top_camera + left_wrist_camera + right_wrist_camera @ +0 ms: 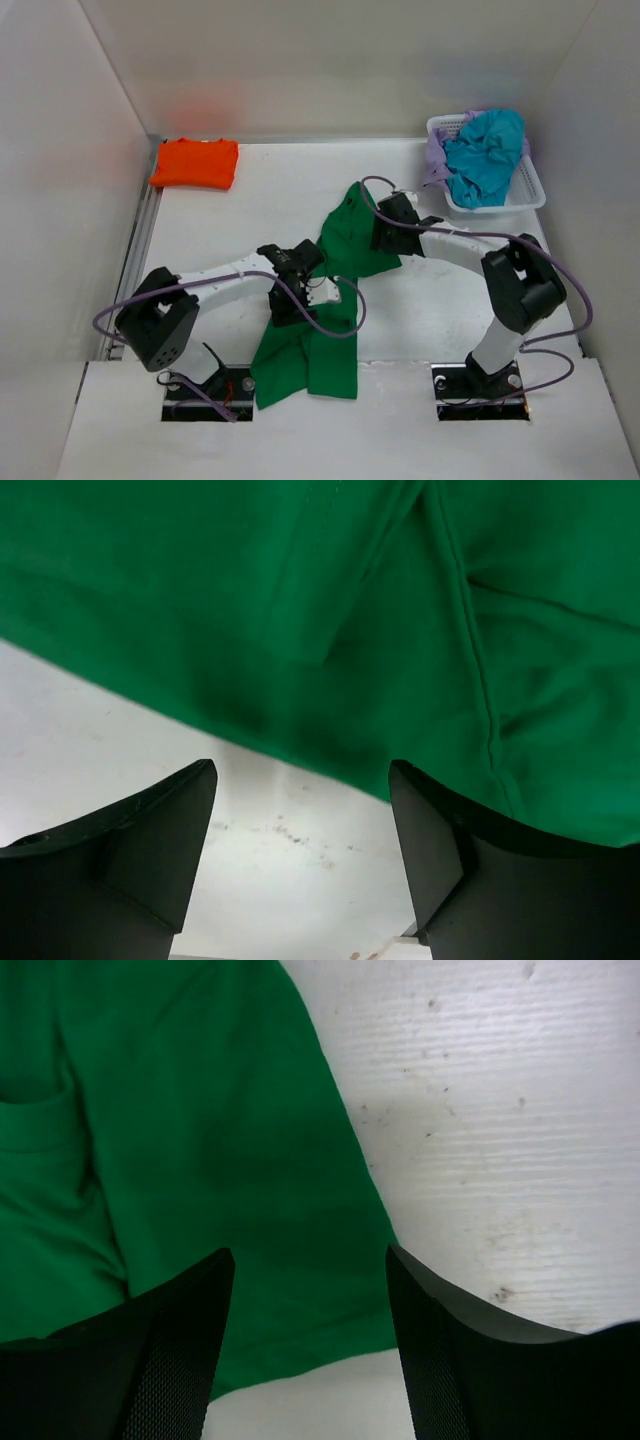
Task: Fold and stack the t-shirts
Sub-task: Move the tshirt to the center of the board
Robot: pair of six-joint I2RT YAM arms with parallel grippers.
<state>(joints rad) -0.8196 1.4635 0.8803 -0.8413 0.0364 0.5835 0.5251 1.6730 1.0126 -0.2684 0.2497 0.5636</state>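
The dark green t-shirt [310, 355] lies rumpled and stretched out down the middle of the table, from near the back to the near edge. My left gripper [282, 308] is open and low at the shirt's left edge; in the left wrist view the green cloth [300, 600] lies just beyond my open gripper [300, 780]. My right gripper [384, 242] is open over the shirt's upper right part; in the right wrist view the gripper [305, 1265] straddles a corner of the cloth [200, 1160]. The orange t-shirt [195, 163] lies folded at the back left. The teal t-shirt [485, 155] and lavender t-shirt [436, 155] are bunched in the basket.
A white lattice basket [530, 190] stands at the back right. White walls close in the table [250, 215] on the left, back and right. A metal rail [135, 250] runs along the left side. Purple cables loop round both arms.
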